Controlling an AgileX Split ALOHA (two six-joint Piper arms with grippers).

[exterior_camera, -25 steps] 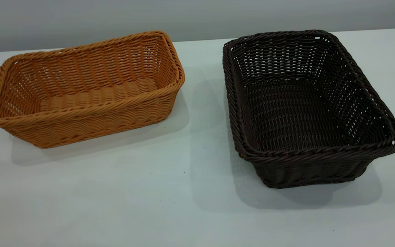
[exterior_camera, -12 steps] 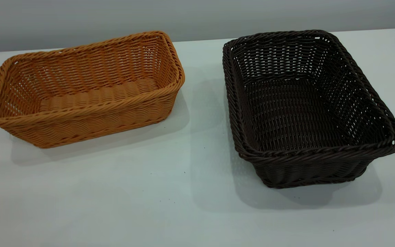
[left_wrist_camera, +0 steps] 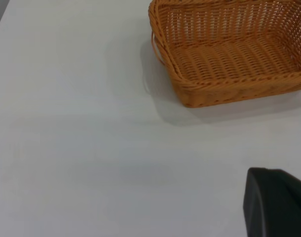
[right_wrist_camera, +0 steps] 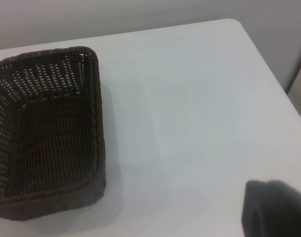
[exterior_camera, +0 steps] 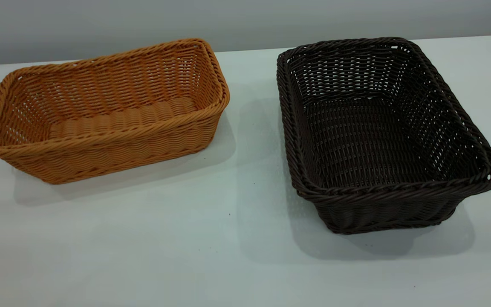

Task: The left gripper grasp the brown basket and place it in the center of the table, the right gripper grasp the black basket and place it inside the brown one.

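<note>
The brown basket (exterior_camera: 100,115) stands upright on the left of the white table (exterior_camera: 228,238), its long side turned towards the camera. The black basket (exterior_camera: 377,136) stands upright on the right, about a hand's width from it. Both are empty. Neither gripper shows in the exterior view. In the left wrist view the brown basket (left_wrist_camera: 229,54) lies some way off from the black tip of my left gripper (left_wrist_camera: 276,205), with bare table between. In the right wrist view the black basket (right_wrist_camera: 47,133) lies well apart from the black tip of my right gripper (right_wrist_camera: 276,210).
A grey wall (exterior_camera: 245,17) runs behind the table's far edge. The right wrist view shows a rounded table corner (right_wrist_camera: 234,22) beyond the black basket. Bare tabletop lies between the two baskets and in front of them.
</note>
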